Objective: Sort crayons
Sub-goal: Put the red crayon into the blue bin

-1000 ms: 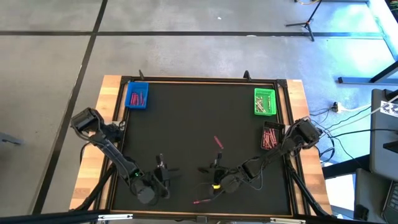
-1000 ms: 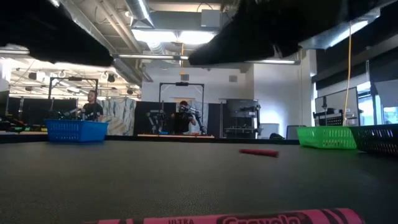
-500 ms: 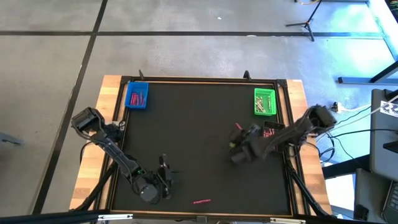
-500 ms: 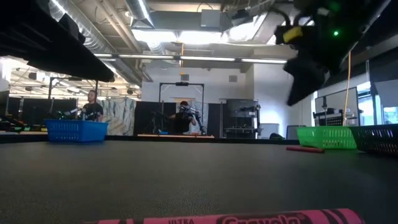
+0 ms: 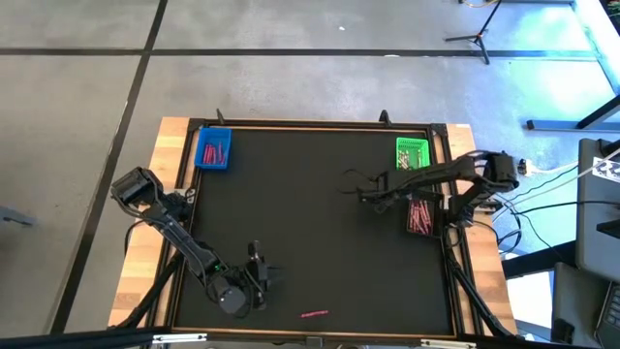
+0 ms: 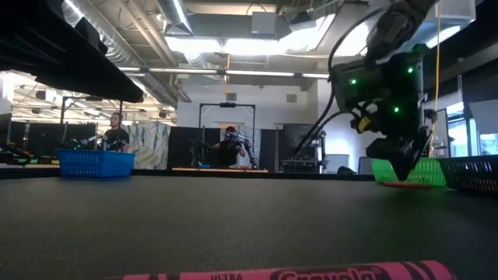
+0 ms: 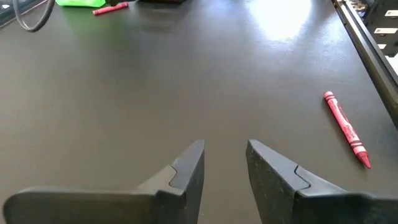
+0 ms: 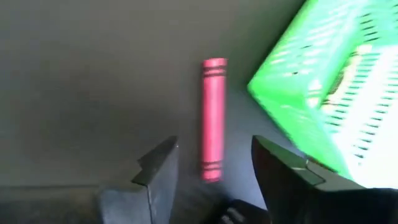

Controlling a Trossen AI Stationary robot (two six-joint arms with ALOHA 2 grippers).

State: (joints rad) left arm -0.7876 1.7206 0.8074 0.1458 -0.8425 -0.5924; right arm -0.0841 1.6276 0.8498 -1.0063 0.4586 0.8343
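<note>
Beside green basket (image 8: 323, 99), pink crayon (image 8: 212, 118) between parted right fingers (image 8: 158, 171)

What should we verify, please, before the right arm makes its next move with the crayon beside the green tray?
1. Right pincer open: ok.
2. Released crayon lies on the mat between its fingers, outside the green tray: not ok for sorting.
3. Green tray upright at the mat's far right: ok.
4. Left pincer open, empty, parked near the front edge: ok.
5. Second crayon loose on the mat near the left pincer: not ok, still unsorted.
6. Which tray this crayon belongs in: cannot tell.
</note>
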